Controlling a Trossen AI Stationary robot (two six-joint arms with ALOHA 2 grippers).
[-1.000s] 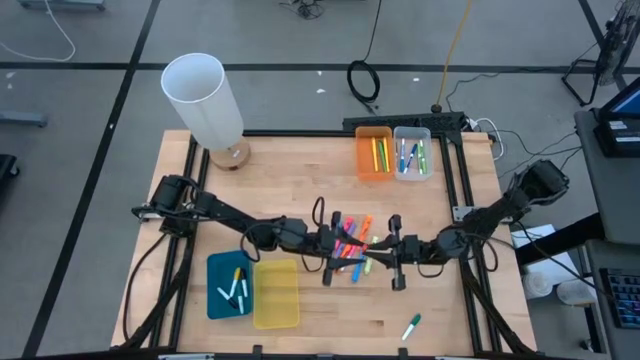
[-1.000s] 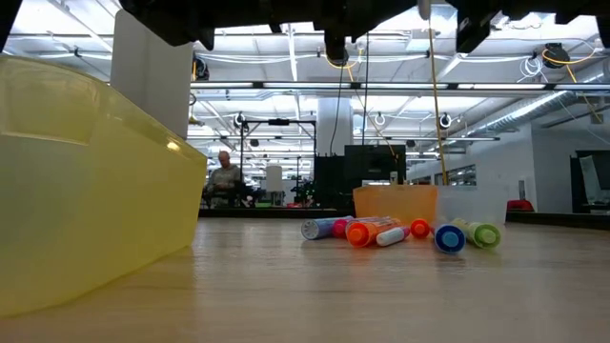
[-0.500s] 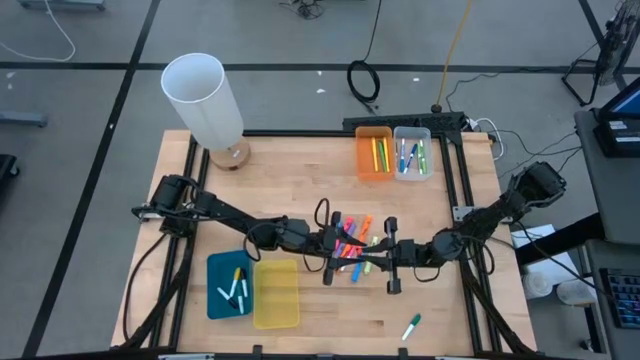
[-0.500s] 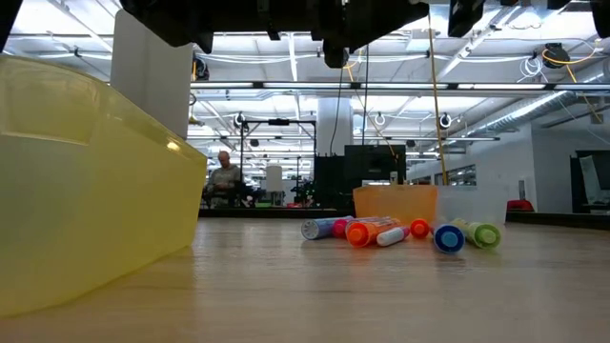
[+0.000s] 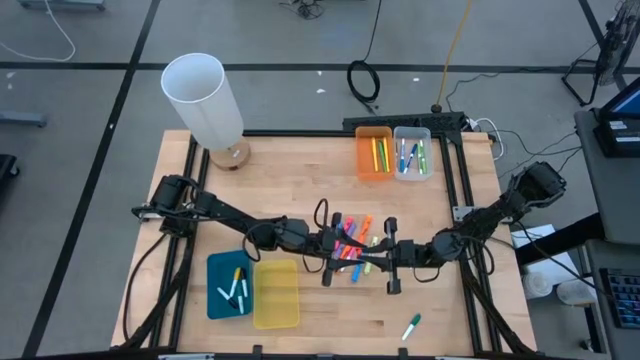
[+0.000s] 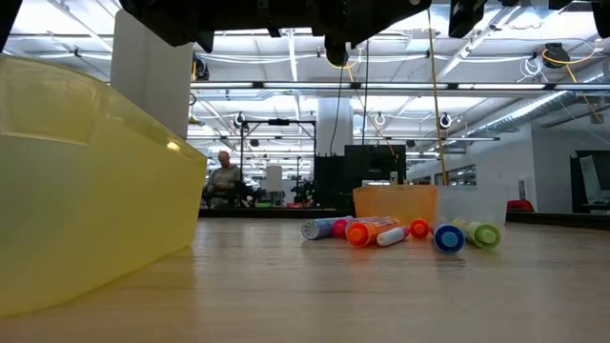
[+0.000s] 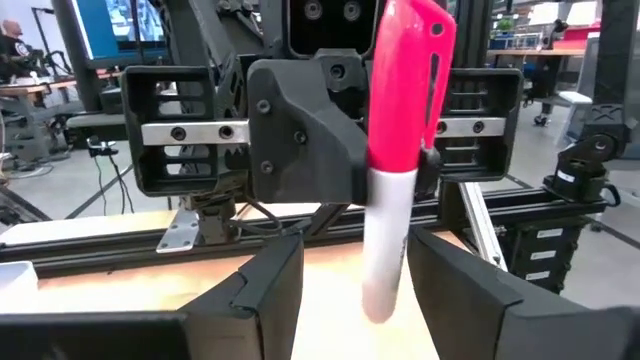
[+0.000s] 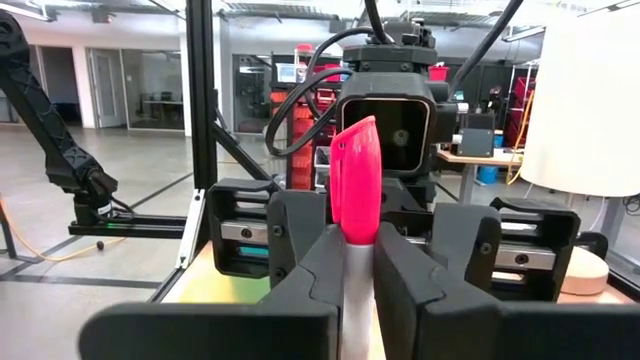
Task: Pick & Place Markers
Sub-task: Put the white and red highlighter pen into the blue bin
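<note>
Above the middle of the wooden counter (image 5: 300, 190), the two dark arms meet tip to tip over a loose pile of coloured markers (image 5: 352, 240). The right claw (image 8: 358, 262) is clamped on the white barrel of a pink-capped marker (image 8: 353, 195), cap end pointing up. The left claw (image 7: 353, 275) faces it with its fingers parted on either side of that same marker (image 7: 398, 150), not pressing it. An orange plastic bin (image 5: 373, 152) and a clear bin (image 5: 412, 151) at the far edge hold more markers, as does a teal bin (image 5: 230, 285) beside a yellow bin (image 5: 276, 293) at the near edge.
</note>
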